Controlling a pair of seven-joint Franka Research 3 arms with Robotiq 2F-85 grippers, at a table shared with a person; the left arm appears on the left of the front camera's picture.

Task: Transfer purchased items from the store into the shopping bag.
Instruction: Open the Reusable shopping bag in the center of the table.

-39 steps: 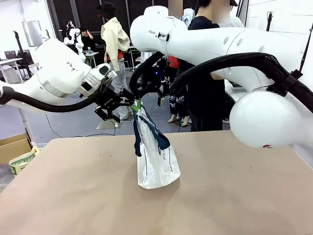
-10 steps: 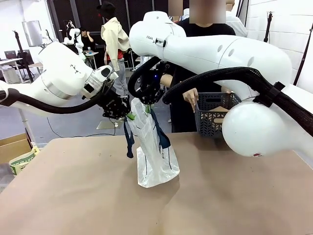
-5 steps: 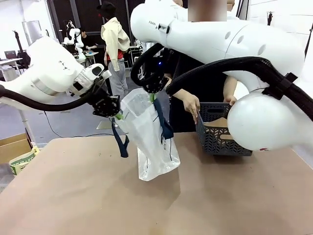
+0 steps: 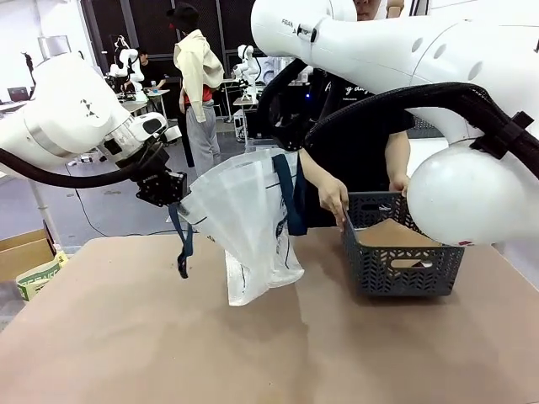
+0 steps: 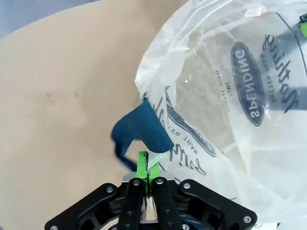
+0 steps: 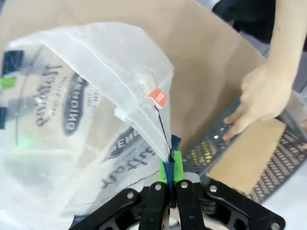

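Observation:
The translucent shopping bag (image 4: 244,220) hangs over the table with its mouth stretched open between both grippers. My left gripper (image 4: 174,196) is shut on the bag's rim by a navy handle (image 5: 143,128), with its green pads (image 5: 142,165) pinched together. My right gripper (image 4: 291,153) is shut on the opposite rim, where the other navy strap (image 4: 292,198) hangs. The bag (image 6: 81,110) looks hollow inside. The dark grey lattice basket, the store (image 4: 404,268), sits on the table to the right, with a person's hands (image 4: 333,199) on its rim. A tan flat surface (image 6: 244,160) shows inside it; the purchased items are hidden.
The brown table (image 4: 126,353) has free room at the front and left. The person (image 4: 362,126) stands at the far edge behind the basket. My right arm's bulky white links (image 4: 472,194) hang over the table's right side. A cardboard box (image 4: 34,269) sits off the left edge.
The grippers moved apart, pulling the bag's mouth wide open. The person brought the basket down onto the table at the right.

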